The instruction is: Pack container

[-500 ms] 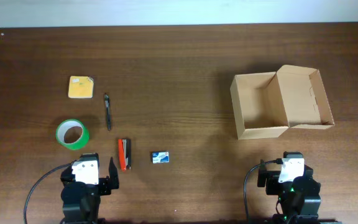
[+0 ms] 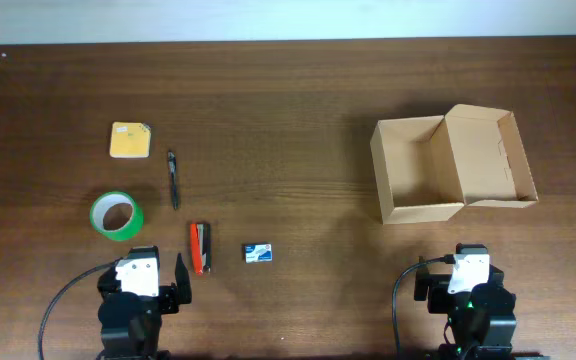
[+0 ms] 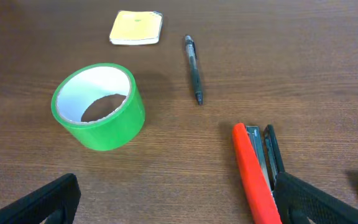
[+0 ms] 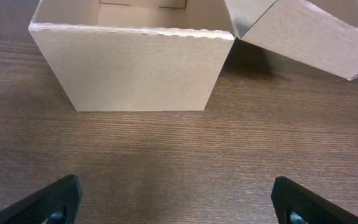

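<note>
Both arms are sitting folded at the near table edge, wrists low, pointing forward. Left gripper (image 3: 176, 186) is gaping wide, holding nothing, with the red stapler (image 3: 253, 174) just ahead. Right gripper (image 4: 176, 186) is equally wide and empty, facing the container (image 2: 408, 165) on the table's right, lid flapped open. Small blue-white box (image 2: 258, 253) is possibly staples.

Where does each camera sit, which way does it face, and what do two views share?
Overhead: above the table, looking straight down; left arm, right arm at bottom edge.
Left wrist: low, facing green tape, pen, stapler; open left end effector at bottom corners.
Right wrist: low, facing the container; open right end effector at bottom corners.
Shared: overhead and right wrist show the container.
</note>
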Motion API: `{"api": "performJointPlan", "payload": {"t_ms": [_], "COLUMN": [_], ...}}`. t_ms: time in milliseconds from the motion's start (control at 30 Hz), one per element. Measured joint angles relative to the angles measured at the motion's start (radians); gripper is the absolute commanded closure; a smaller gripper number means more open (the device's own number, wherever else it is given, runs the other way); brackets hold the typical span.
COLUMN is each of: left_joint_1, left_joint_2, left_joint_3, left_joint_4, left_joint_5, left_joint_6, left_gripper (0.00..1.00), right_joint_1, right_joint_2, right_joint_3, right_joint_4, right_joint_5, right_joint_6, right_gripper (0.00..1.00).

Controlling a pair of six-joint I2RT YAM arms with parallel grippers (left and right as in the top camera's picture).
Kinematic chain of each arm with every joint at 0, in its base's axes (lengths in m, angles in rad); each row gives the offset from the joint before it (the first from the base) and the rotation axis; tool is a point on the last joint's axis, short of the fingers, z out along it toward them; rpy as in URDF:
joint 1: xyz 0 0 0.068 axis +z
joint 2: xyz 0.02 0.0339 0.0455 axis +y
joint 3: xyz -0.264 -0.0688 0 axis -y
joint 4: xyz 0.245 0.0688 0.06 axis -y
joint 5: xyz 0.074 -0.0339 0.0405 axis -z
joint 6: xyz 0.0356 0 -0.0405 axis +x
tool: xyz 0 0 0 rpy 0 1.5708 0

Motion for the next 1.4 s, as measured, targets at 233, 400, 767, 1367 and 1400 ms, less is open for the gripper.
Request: {"api": "performJointPlan", "payload": {"t_ms": [233,400,767,1367,1400], "left_joint_1": [0.000,0.000,0.000,0.000,0.000], "left_joint_2": [0.000,0.000,0.000,0.000,0.000], "left_joint_3": [0.000,0.000,0.000,0.000,0.000], "left_joint_4": [0.000,0.000,0.000,0.000,-0.001], "left_joint_5": [0.000,0.000,0.000,0.000,0.000], "left_joint_6": [0.000,0.000,0.000,0.000,0.000], "left_gripper": [0.00,0.00,0.01,0.01,0.00], "right_joint_1": [0.000,0.000,0.000,-0.001,-0.001], "right_joint_2": [0.000,0.000,0.000,0.152,0.197], "right_joint_3": [0.000,0.000,0.000,0.209,0.257], "right_joint_4": [0.000,0.000,0.000,-0.059,-0.070], "right_joint_5": [0.000,0.000,0.000,-0.024,-0.027], "right_joint_6": [0.000,0.000,0.000,0.002,0.004], "right_gripper": [0.01,0.01,0.01,0.01,0.01]}}
